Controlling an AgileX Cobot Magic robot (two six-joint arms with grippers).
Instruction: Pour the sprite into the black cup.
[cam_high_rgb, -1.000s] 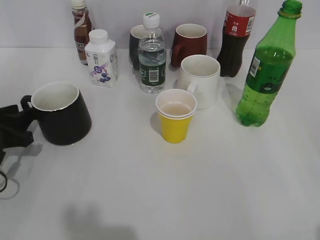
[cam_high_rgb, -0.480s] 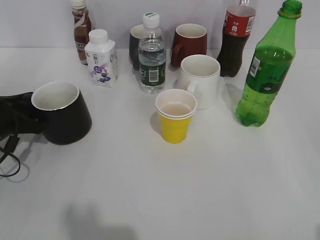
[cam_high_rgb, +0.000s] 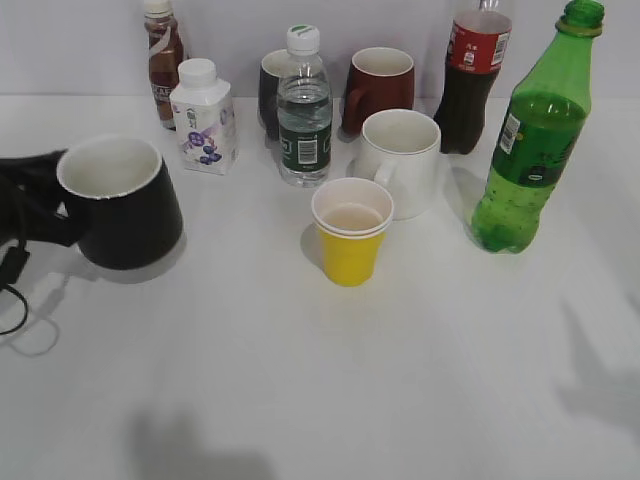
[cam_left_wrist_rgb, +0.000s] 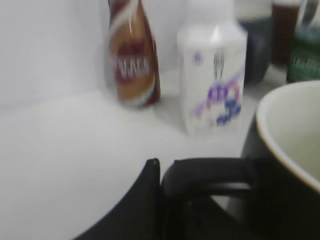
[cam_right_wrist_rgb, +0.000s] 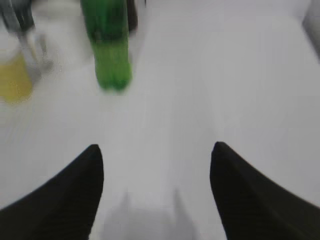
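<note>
Left end effector (cam_left_wrist_rgb: 160, 200) clamped on black mug (cam_high_rgb: 120, 203) handle, mug tilted. Right end effector (cam_right_wrist_rgb: 156, 165) spread wide, Sprite bottle (cam_right_wrist_rgb: 111, 45) ahead-left, capped. Risk: off-centre handle grip, mug rotates; bottle tip-over on contact.

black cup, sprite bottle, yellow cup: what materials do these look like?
Black cup: likely glazed ceramic; thick wall, glossy black outside, white inside.
Sprite bottle: translucent green plastic; liquid level shows through, screw cap.
Yellow cup: probably paper, matte, with thin rolled rim; seems to be two nested.
</note>
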